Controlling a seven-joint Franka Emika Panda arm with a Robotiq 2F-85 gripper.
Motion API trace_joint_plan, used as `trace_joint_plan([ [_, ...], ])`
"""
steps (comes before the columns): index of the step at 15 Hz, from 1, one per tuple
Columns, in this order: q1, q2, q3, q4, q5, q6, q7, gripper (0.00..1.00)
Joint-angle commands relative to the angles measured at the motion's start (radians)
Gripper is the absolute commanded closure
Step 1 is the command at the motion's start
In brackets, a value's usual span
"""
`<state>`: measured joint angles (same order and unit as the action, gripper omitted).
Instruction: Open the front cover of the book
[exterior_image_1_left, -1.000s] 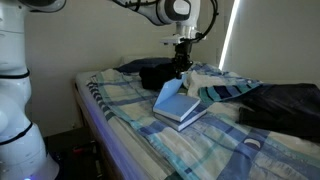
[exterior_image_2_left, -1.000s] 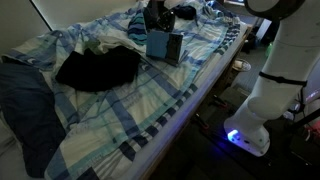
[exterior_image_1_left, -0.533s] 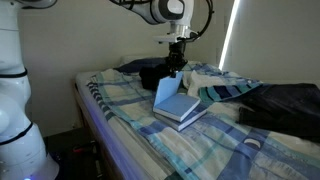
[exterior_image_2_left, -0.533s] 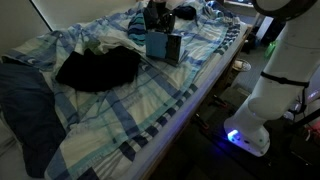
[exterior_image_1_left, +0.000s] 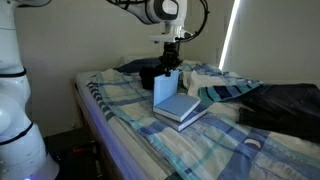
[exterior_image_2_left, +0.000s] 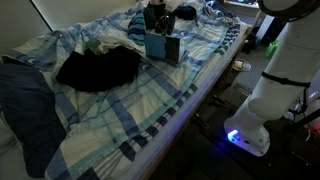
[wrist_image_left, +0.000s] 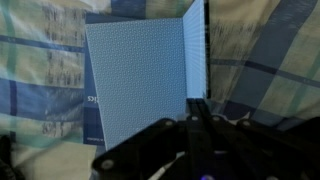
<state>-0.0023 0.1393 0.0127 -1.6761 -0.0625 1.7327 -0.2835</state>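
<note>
Clamps the thin rectangular dark blue-grey board front cover (exterior_image_1_left: 165, 88) by its free edge in the black metal two-finger gripper (exterior_image_1_left: 171, 71), jaws closed right down on the board. Holds that cover steeply raised, near upright, with its smooth pale whitish-blue inner face (wrist_image_left: 135, 85) a narrow strip in the wrist view at 12 o'clock of the gripper (wrist_image_left: 197, 110). Leaves the thick rectangular hardback book (exterior_image_1_left: 183, 110) lying flat near mid-bed, pale page block bared, on another book on soft, rumpled blue plaid cloth bedding (exterior_image_1_left: 120, 115). Crowded at 11 o'clock of the book by a limp black clothing heap (exterior_image_1_left: 148, 70), just behind the raised cover. Flanked at 3 o'clock, apart, by a dark crumpled garment (exterior_image_1_left: 285, 105), seen in the other exterior view as a small dark pile at 1 o'clock of the book (exterior_image_2_left: 172, 48). Bounded at 9 o'clock, at frame edge, by the glossy white rounded robot body (exterior_image_1_left: 15, 100).
</note>
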Motion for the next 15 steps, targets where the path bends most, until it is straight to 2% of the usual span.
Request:
trace_joint_plan([
  [1,-0.001,0.0,0.003,0.002,0.0,-0.002,-0.005,0.95],
  [15,0.02,-0.02,0.02,-0.04,-0.008,0.004,-0.023,0.95],
])
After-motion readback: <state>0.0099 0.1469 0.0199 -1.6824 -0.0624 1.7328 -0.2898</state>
